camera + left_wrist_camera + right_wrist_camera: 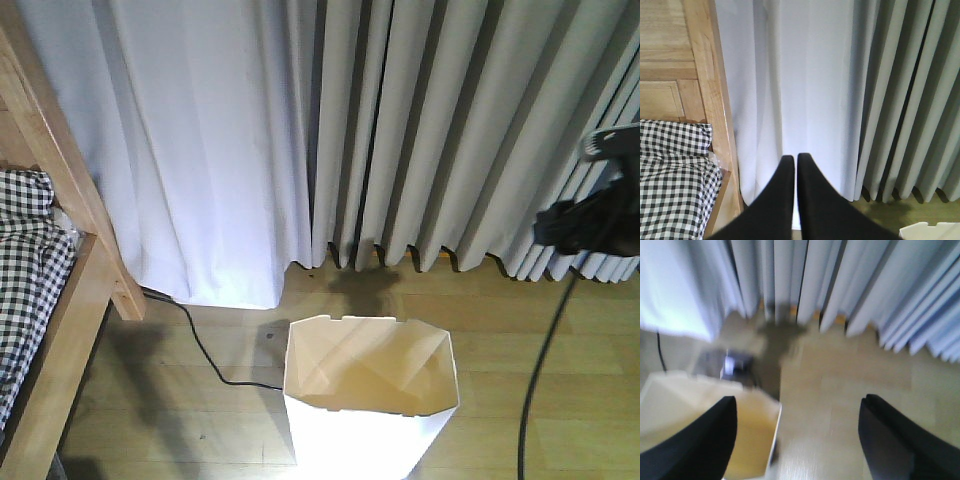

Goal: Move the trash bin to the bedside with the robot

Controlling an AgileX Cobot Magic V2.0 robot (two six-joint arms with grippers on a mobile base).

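- The white plastic trash bin with an angular rim and cream inside is seen standing upright on the light wooden plank floor, in front of the curtains and well to the right of the bed.
- The light wooden bed frame with a slanted post is seen at the left edge, with black-and-white checked bedding lying inside it.
- A thin black cable is laid across the floor between the bed post and the bin, running out from under the white curtain.
- Grey pleated curtains are hung behind the bin, reaching down to the floor.
- The left gripper is held with its two black fingers nearly touching, nothing between them, pointed at the white curtain beside the bed post.
- The right gripper is held wide apart and empty; in its blurred view the bin's corner lies under the left finger.
- A dark arm part with a trailing black cable is seen at the right edge, apart from the bin.
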